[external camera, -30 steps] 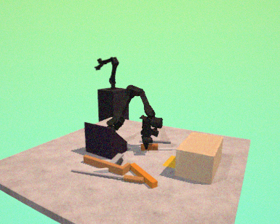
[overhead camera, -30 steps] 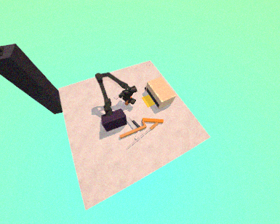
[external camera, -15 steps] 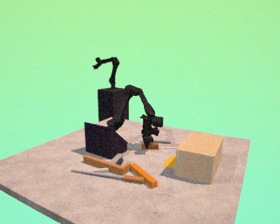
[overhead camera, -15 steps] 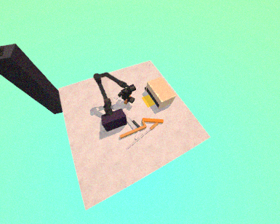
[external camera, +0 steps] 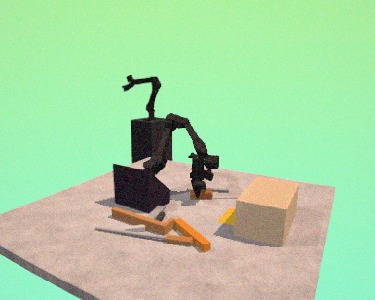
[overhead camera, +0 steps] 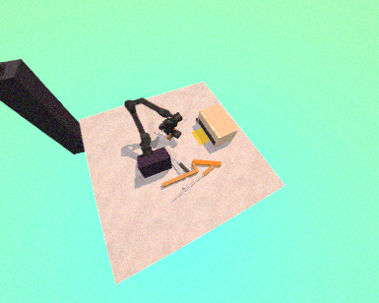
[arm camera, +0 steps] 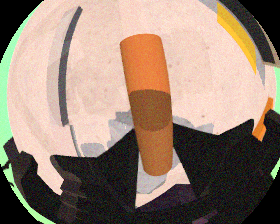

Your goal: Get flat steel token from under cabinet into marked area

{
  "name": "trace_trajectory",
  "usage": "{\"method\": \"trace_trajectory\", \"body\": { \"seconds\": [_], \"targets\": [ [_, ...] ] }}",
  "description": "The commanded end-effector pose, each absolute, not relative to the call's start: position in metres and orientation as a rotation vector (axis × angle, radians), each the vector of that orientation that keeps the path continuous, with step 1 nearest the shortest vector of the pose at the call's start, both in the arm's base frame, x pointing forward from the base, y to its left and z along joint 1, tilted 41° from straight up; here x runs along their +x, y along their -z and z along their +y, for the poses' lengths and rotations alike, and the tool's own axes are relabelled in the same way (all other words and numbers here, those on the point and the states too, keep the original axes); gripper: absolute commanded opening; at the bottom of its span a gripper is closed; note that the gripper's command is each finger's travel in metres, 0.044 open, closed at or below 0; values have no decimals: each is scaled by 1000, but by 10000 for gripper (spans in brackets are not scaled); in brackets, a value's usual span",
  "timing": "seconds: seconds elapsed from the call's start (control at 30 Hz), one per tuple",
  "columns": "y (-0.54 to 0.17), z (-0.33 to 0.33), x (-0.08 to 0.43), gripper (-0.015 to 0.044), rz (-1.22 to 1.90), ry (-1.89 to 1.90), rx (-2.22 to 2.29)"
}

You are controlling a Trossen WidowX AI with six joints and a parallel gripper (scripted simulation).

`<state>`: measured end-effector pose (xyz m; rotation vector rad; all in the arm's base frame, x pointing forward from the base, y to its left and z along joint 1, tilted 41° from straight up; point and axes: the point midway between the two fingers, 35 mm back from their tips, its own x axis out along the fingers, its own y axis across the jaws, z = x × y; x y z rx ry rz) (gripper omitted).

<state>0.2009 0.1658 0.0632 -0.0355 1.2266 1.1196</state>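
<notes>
My gripper (overhead camera: 170,135) (external camera: 198,193) (arm camera: 152,129) is shut on an orange handle (external camera: 207,195) (arm camera: 145,65), low over the table to the left of the cabinet in the exterior view. Whether the handle touches the table is unclear. The tan cabinet (overhead camera: 221,122) (external camera: 267,200) has a dark strip along its lower front. The yellow marked area (overhead camera: 201,137) (external camera: 226,217) (arm camera: 238,31) lies in front of it. The steel token cannot be made out in any view.
Near the arm's base lie a bent orange bar (overhead camera: 207,162) (external camera: 192,234), another orange handle (overhead camera: 209,170) (external camera: 178,240) with a thin rod, and a dark-handled piece (overhead camera: 183,167) (external camera: 160,214). A dark grey bar (arm camera: 65,75) lies left of the gripper in the wrist view.
</notes>
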Motion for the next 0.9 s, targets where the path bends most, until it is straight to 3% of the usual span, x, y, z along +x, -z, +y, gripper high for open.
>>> {"method": "trace_trajectory", "body": {
  "seconds": [0.0,0.87],
  "targets": [
    [-67,169,199,0,1218,-1125,-39],
    [-86,187,186,0,1217,-1126,-38]
  ]
}}
